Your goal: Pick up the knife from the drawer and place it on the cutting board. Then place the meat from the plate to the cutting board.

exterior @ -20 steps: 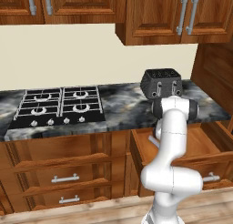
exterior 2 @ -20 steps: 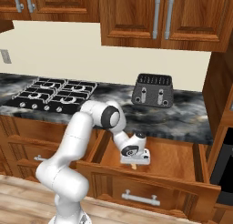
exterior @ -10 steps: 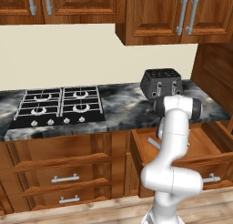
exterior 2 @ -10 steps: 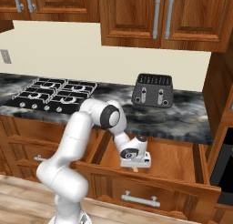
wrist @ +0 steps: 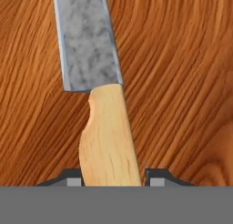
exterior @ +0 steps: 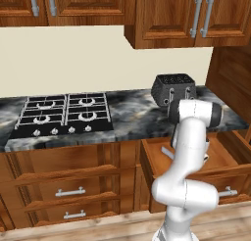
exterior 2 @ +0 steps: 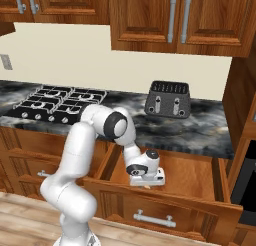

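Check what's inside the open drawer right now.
The knife lies on the drawer floor, its handle between the tool's fingertips. The arm and front panel hide part of the drawer.

No readable text or labels anywhere here.

Reddish wood cabinets (exterior: 196,17), cream wall (exterior: 63,59), marbled grey counter (exterior 2: 200,130), plank floor (exterior: 122,228).
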### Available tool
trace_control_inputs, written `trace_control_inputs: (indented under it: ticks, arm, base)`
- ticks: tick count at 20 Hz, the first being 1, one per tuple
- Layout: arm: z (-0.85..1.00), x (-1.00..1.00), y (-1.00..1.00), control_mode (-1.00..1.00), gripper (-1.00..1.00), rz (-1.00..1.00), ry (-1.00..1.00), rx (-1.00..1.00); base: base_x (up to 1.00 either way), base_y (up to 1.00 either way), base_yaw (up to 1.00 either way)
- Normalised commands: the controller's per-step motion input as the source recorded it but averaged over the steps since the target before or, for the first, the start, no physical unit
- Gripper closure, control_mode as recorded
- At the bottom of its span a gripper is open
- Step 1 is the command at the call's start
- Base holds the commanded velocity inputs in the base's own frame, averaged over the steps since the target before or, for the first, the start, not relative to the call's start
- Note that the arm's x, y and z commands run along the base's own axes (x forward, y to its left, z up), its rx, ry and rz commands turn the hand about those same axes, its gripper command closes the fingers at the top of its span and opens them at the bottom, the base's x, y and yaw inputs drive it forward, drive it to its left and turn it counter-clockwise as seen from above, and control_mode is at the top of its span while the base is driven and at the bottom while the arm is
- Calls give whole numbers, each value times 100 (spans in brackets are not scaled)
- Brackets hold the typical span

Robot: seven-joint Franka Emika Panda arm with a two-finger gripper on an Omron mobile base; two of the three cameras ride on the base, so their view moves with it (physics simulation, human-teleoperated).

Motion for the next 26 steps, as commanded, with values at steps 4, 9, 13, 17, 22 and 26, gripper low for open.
trace_control_inputs:
  ticks: [4, 9, 13, 17, 22, 26]
  arm:
    - [56, -2, 0, -100, 100, 5, 0, -6]
    - [58, 0, 0, -100, 100, 7, 0, -3]
    - [68, 0, -6, -100, 100, 5, 0, 0]
    - [81, -13, -11, -100, 100, 1, 0, 0]
    - [80, -24, -11, -100, 100, 0, 1, 0]
    - [57, -40, -3, -100, 100, 2, 6, 0]
  base:
    - [0, 0, 0]
    - [0, 0, 0]
    - [0, 0, 0]
    - [0, 0, 0]
    - [0, 0, 0]
    - [0, 0, 0]
